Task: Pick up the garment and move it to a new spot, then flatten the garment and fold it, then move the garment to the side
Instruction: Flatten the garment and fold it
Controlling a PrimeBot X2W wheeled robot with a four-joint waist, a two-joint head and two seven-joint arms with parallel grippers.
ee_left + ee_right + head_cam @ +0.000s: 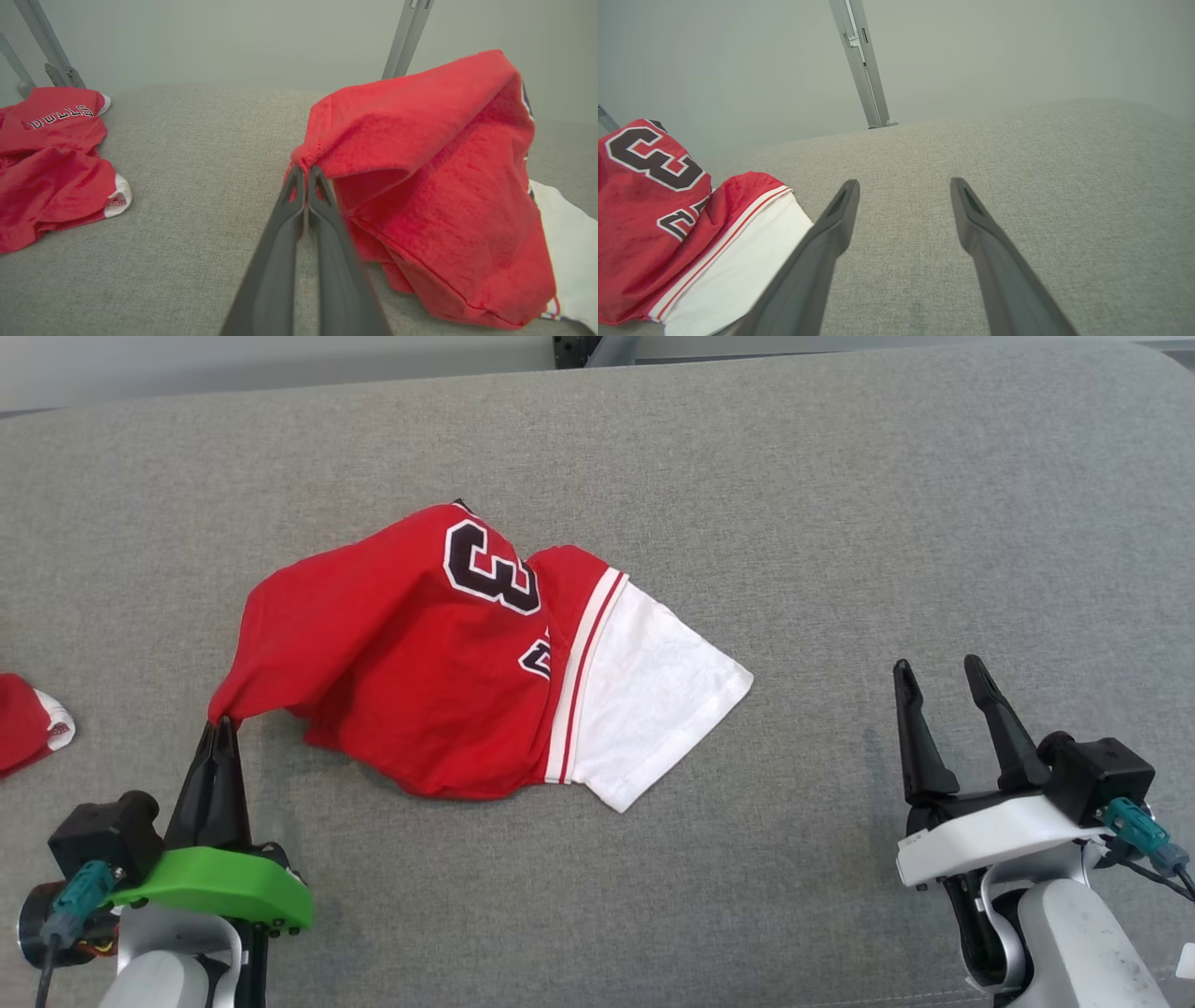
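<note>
A crumpled red garment (401,653) with a black number and a white sleeve (653,700) lies mid-surface on the grey cloth. My left gripper (222,721) is shut on its lower left corner, which is pulled taut and raised. In the left wrist view the pinched red edge (306,158) sits right at the left gripper (306,169) tips, the garment's body (444,186) draped to the right. My right gripper (936,665) stands open to the right of the garment, apart from it. Its fingers (840,210) spread over bare cloth, the garment (654,210) at the left.
A second red garment (23,719) with white trim lies at the left edge; it reads as a lettered jersey (51,158) in the left wrist view. Metal frame legs (861,65) stand beyond the grey surface's (840,523) far edge. Bare cloth spreads right and front.
</note>
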